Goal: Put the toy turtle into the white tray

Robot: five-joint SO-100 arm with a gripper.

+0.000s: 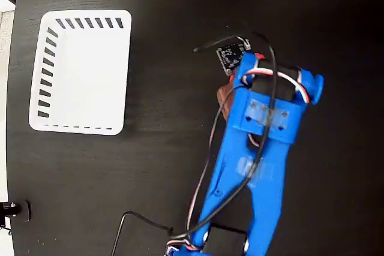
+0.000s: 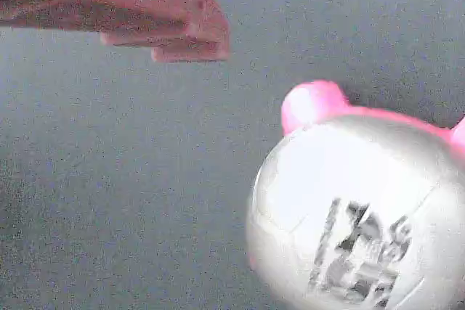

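The toy turtle (image 2: pixel 363 215) fills the lower right of the wrist view. It shows a rounded silvery shell with a black printed mark and a pink-red limb at its top. One reddish finger (image 2: pixel 174 30) of my gripper reaches in from the top left, clear of the shell with bare table between them; the other finger is out of frame. In the fixed view my gripper (image 1: pixel 231 100) sits under the blue arm's head, which hides the turtle. The white tray (image 1: pixel 42 88) lies at the upper left, well away from the gripper, with nothing in it.
The blue arm (image 1: pixel 252 172) runs from the bottom edge up to the middle right of the black table (image 1: pixel 162 166). A small circuit board (image 1: pixel 231 55) with loose wires sits at the arm's head. A black cable (image 1: pixel 129 220) loops near the bottom.
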